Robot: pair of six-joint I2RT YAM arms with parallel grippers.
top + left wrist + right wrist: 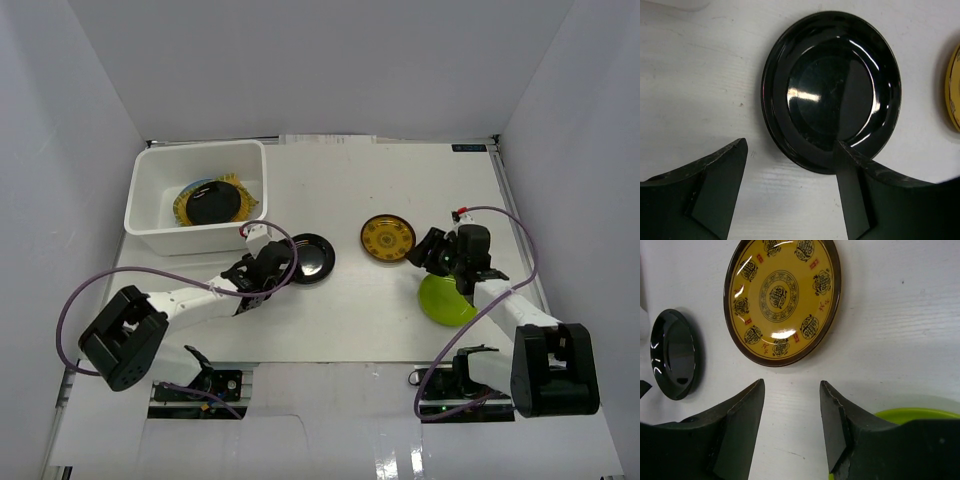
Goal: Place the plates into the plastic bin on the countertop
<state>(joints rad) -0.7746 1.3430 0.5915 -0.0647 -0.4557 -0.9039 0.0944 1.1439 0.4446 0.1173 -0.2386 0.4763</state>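
Observation:
A glossy black plate [312, 257] lies on the white countertop [340, 190], large in the left wrist view [832, 90]. My left gripper [278, 266] [790, 145] is open just short of it, its right fingertip [850, 165] over the plate's near rim. The gold-patterned plate [387, 237] [782, 300] lies flat ahead of my open right gripper [428, 250] [792, 384], which has only bare table between its fingers. A lime green plate [446, 298] [920, 415] sits under the right wrist. The white plastic bin [185, 240] holds a gold-patterned plate with a black one on it [212, 203].
White walls enclose the table on the left, back and right. The black plate also shows at the left edge of the right wrist view [672, 355]. Purple cables loop from both arms near the front edge.

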